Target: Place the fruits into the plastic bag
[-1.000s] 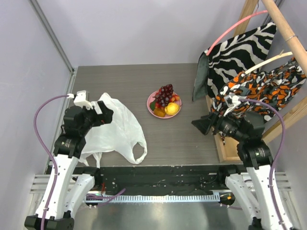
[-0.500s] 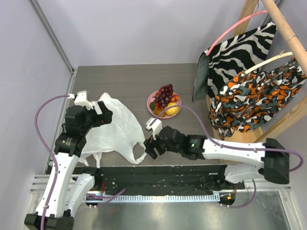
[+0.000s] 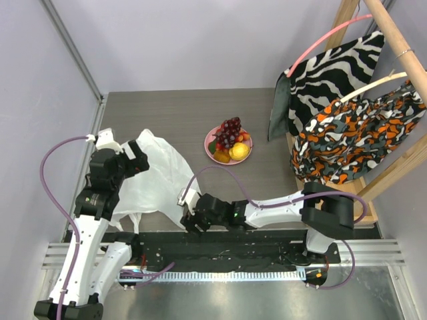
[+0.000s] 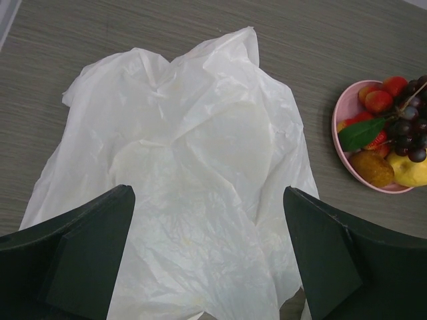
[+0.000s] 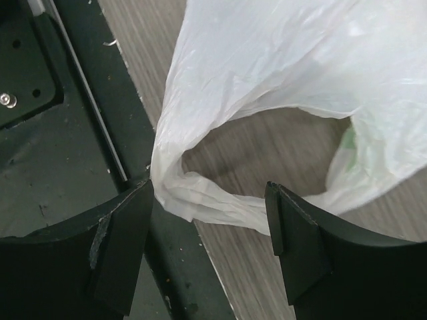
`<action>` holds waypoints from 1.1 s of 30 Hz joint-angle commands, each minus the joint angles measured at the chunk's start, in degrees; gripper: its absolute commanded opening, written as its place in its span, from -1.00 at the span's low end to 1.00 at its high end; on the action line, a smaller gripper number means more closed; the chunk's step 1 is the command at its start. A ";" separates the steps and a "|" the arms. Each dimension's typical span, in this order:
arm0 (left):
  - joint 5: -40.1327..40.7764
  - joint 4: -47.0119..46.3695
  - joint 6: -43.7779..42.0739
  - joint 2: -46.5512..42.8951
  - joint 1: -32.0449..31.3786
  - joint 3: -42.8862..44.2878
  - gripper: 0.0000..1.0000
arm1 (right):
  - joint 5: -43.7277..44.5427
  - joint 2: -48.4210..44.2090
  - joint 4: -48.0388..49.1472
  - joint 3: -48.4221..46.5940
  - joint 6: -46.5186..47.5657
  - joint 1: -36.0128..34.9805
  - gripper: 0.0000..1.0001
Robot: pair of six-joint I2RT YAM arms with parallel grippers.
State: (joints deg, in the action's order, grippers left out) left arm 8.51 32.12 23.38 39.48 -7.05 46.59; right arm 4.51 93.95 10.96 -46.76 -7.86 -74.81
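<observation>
A: So, progress?
B: Nothing bagged. All the fruits [image 3: 229, 141] sit on the pink plate [image 3: 207, 148]. The plastic bag [image 3: 157, 177] lies flat on the desk [image 3: 173, 107], left of the plate, and looks empty.
A: Jaws?
B: Left jaws are spread wide above the bag, holding nothing. Right jaws are partway open astride the bag's handle loop [image 5: 200, 200] at the near desk edge, not pinched on it.
</observation>
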 commanded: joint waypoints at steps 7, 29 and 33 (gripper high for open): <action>0.36 0.05 -0.26 -0.20 0.11 1.84 1.00 | -2.76 3.17 8.11 -2.11 -1.19 -2.01 0.48; -0.59 -2.30 -4.04 -4.58 -0.07 1.23 1.00 | -2.13 2.38 -0.04 -12.63 -5.05 1.58 -0.98; -2.80 -5.66 -4.74 -8.10 -0.68 1.22 1.00 | -9.50 -0.34 -1.12 -15.54 -13.31 10.08 -0.98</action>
State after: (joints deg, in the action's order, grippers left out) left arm 8.25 31.75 20.49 34.39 -7.16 46.59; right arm 0.80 99.04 10.94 -57.63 -13.41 -72.14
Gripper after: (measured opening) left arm 0.996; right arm 0.035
